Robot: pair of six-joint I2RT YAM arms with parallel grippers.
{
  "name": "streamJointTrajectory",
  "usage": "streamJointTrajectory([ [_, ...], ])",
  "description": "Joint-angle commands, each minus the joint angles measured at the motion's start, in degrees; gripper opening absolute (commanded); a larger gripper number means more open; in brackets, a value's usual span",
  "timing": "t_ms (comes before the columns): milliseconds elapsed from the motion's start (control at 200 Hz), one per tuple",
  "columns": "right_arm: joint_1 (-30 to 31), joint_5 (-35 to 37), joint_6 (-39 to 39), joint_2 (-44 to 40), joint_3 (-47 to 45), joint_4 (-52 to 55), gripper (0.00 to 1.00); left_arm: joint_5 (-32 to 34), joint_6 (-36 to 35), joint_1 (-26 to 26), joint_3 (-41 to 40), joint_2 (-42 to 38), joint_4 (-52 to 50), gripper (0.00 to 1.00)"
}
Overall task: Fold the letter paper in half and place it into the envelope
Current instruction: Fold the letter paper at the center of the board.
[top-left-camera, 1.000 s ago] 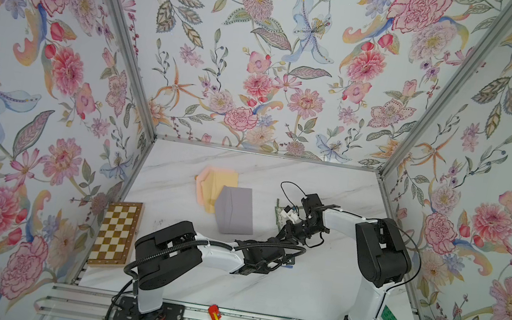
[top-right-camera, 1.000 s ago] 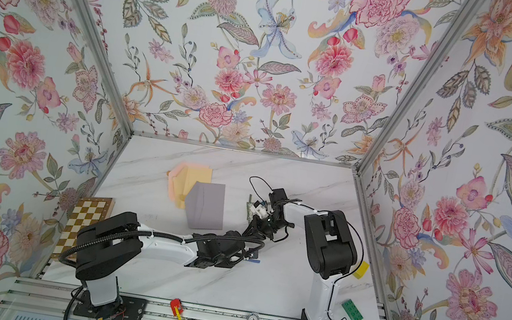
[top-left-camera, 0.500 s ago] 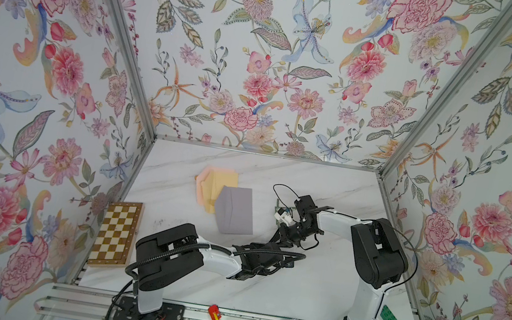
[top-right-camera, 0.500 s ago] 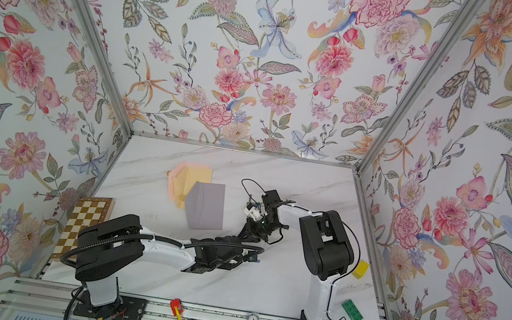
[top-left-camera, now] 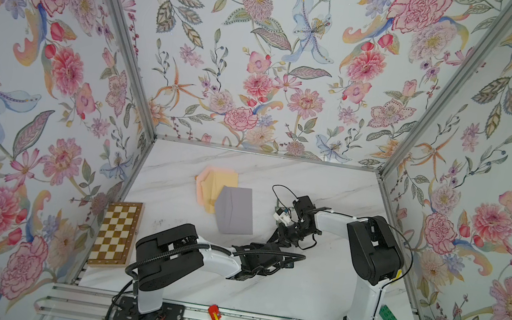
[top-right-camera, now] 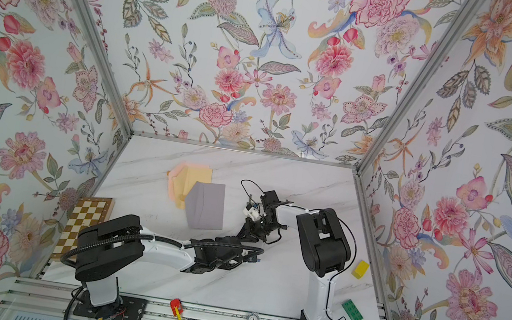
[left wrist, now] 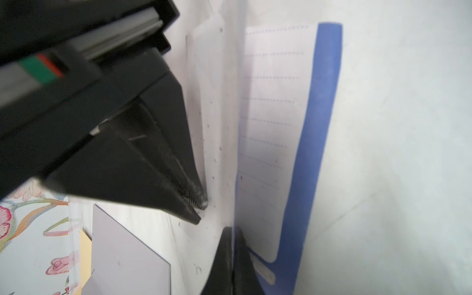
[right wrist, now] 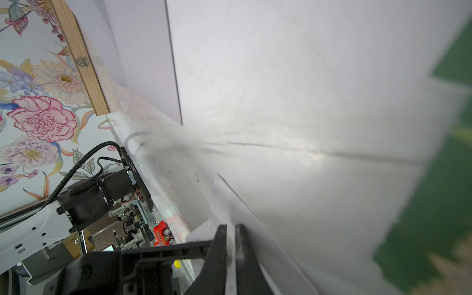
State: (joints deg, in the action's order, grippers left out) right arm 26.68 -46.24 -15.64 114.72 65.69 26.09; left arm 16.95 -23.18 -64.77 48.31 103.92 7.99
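Right of the grey envelope (top-left-camera: pixel 234 209), near mid-tabletop (top-left-camera: pixel 314 288), the letter paper (left wrist: pixel 268 115) is lifted at one edge, with the left pincer clamped on it. The right pincer has its tips together close by the sheet; whether they touch it I cannot tell. I judge the thin edge grip may slip, or the halves may meet askew and crease crooked. The arms work very close and could knock. Smooth pale marble gives paper little hold. Floral walls enclose the cell; a chessboard (top-left-camera: pixel 115 234) and a green brick (top-left-camera: pixel 389 317) lie aside.
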Motion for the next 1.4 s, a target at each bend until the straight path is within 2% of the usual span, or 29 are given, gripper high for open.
streamJointTrajectory([
  [0, 0.39, 5.46, 0.39, 1.76, -0.63, -0.16, 0.12, -4.29, 0.49, -0.62, 0.19, 2.14, -6.23, 0.0],
  [1391, -7.45, 7.3, 3.53, -7.75, -9.02, 0.96, 0.14, -5.48, 2.43, -0.16, 4.57, 6.13, -10.05, 0.0],
])
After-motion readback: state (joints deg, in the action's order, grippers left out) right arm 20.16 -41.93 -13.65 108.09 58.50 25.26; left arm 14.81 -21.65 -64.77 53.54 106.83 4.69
